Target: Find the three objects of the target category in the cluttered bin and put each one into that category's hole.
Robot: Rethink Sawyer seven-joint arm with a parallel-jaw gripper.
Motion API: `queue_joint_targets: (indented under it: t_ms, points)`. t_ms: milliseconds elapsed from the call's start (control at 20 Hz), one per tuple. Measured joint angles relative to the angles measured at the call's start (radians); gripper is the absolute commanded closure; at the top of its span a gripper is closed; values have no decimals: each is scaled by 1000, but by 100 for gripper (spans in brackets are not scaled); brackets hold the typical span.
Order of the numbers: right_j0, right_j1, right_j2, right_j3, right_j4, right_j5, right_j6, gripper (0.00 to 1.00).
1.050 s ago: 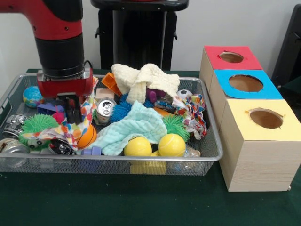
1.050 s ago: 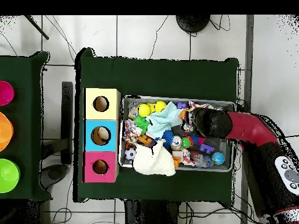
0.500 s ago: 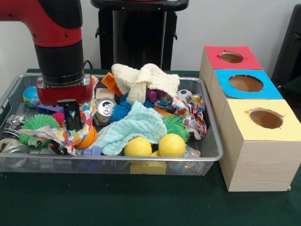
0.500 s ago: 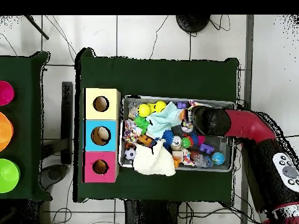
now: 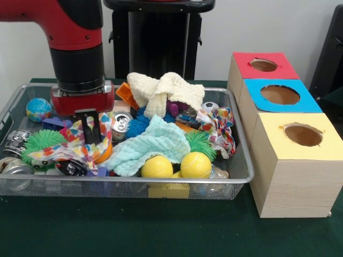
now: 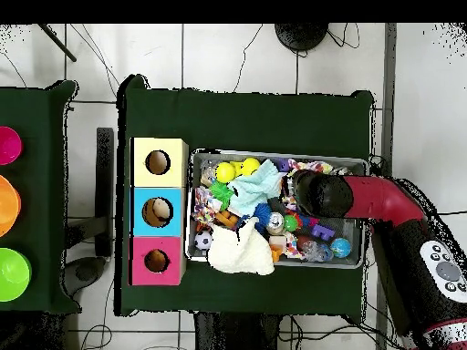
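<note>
Gripper shifted right (over patterned cloth)

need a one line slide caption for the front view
Sawyer's pincer reaches into a cluttered wire bin of balls, cloths and toys, beside red, blue and yellow boxes with holes.

You have the wire bin heaped with balls, cloths and toys, two yellow balls side by side at its near wall; beside it stand yellow, blue and red boxes, each with a round top hole
</note>
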Motion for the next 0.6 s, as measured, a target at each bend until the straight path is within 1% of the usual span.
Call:
queue_joint_targets:
  t_ms: [50, 150, 250, 450, 500, 600]
  points:
    - [12, -17, -5, 43, 0, -30, 0, 100]
    - [24, -26, -11, 68, 0, -52, 0, 100]
    - [65, -42, -32, 129, 0, -110, 0, 100]
    - [127, -56, -58, 195, 1, -184, 2, 100]
    - [171, -64, -75, 238, 3, -228, 5, 100]
    - [196, -68, -85, 262, 7, -250, 7, 100]
